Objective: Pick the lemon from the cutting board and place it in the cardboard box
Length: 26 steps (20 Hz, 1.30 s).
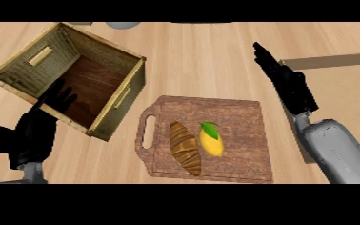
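Observation:
A yellow lemon [212, 142] with a green leaf lies on the wooden cutting board [232, 119], just right of a brown croissant [185, 148]. The open wooden crate [42, 57] stands at the upper left, its dark floor bare. My right hand [287, 80] hovers with straight fingers to the right of the board and further back than it, apart from the lemon. At the lower left my left hand [38, 126] rests open, fingers up, overlapping the crate's near corner.
The cardboard box stands at the right edge behind my right forearm [336, 150]. A grey rounded object [123, 25] peeks in at the top. The cutting board's handle slot [148, 132] faces the crate.

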Available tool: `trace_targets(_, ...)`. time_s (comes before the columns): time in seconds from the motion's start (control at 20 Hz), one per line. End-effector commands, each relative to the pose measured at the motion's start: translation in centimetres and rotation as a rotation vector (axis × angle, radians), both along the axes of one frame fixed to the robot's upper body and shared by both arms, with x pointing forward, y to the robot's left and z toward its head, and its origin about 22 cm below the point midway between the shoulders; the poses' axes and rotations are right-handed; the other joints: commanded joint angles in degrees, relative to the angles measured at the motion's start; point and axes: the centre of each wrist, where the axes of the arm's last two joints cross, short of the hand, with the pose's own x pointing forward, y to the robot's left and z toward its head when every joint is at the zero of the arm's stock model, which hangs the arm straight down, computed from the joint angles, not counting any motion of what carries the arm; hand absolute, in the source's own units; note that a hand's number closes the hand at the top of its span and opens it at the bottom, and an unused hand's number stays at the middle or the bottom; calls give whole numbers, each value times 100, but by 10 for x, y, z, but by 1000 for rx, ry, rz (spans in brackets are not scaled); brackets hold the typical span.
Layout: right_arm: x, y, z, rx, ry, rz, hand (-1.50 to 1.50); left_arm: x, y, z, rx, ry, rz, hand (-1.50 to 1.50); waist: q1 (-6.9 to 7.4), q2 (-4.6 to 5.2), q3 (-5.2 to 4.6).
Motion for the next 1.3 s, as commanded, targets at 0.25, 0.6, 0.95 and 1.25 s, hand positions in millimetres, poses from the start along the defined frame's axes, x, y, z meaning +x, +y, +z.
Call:
trace_targets(0.25,5,12,134,215,-496,334,-150,27,-7,55,439,-232,-377,0,-112,-112,118)
trace_targets(0.6,-5,-63,87,-138,-560,450,-150,46,-16,36,440,-243,-478,0,11,12,100)
trace_targets(0.95,-18,-42,85,-423,-665,638,-150,55,-42,37,420,-229,-529,0,55,-18,95)
trace_targets(1.25,-35,0,114,-786,-569,750,-150,49,-37,31,421,-240,-529,0,117,-38,80)
